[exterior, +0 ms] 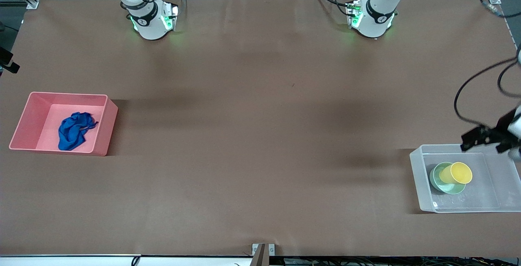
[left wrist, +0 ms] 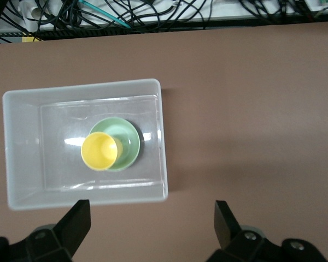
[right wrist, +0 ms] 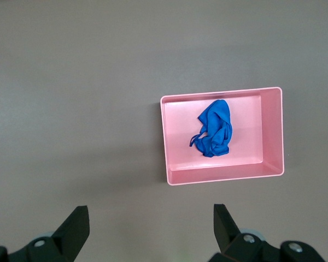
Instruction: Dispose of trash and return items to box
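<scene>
The blue rag [exterior: 73,131] lies in the pink bin [exterior: 106,125] at the right arm's end of the table; both also show in the right wrist view, rag [right wrist: 214,128] and bin [right wrist: 224,177]. The yellow cup [exterior: 460,173] rests tilted in the mint-green bowl [exterior: 437,177] inside the clear tub [exterior: 416,172] at the left arm's end. The left wrist view shows the cup [left wrist: 99,152], bowl [left wrist: 129,143] and tub [left wrist: 22,147]. My left gripper [exterior: 483,144] [left wrist: 151,210] is open and empty, up over the tub's rim. My right gripper [right wrist: 150,214] is open and empty, high over bare table beside the pink bin.
Both arm bases [exterior: 151,18] [exterior: 372,16] stand along the table's edge farthest from the front camera. A black cable [exterior: 468,91] loops above the table by the left gripper. Cables [left wrist: 153,13] lie off the table's edge past the tub.
</scene>
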You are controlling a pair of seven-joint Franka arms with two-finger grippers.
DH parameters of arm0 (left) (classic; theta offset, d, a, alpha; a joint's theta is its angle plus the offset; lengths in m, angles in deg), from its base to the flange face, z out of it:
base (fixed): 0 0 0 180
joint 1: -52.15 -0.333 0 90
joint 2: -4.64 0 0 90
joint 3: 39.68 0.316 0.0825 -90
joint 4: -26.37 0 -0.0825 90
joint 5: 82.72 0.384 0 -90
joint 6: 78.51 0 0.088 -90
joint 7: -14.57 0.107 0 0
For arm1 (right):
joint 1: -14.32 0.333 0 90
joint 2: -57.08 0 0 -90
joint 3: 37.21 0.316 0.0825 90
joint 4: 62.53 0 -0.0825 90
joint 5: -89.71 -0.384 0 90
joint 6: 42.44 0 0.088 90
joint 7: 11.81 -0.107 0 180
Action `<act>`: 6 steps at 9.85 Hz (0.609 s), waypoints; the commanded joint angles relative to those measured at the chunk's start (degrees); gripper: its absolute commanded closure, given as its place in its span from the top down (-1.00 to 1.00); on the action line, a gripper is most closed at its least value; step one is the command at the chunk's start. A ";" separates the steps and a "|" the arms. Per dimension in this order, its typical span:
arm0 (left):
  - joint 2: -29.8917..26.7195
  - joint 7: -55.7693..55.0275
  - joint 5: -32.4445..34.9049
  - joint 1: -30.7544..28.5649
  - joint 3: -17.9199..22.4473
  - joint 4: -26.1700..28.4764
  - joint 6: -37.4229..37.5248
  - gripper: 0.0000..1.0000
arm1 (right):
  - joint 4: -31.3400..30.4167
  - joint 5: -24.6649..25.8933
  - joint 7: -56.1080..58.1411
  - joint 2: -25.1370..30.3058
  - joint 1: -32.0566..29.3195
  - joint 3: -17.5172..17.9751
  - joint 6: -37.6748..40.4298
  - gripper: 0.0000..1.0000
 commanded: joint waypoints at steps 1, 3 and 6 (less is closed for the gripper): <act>-9.09 1.05 -0.38 1.07 -0.87 6.99 5.76 1.00 | -0.44 0.87 0.07 0.50 -0.08 0.22 0.04 1.00; -11.31 0.53 -0.12 1.69 -2.01 2.36 14.20 1.00 | -0.44 0.78 0.07 0.50 -0.08 0.22 0.04 1.00; -10.87 -2.27 -0.12 1.78 -3.07 -4.70 23.53 1.00 | -0.44 0.78 0.07 0.50 -0.08 0.22 0.04 1.00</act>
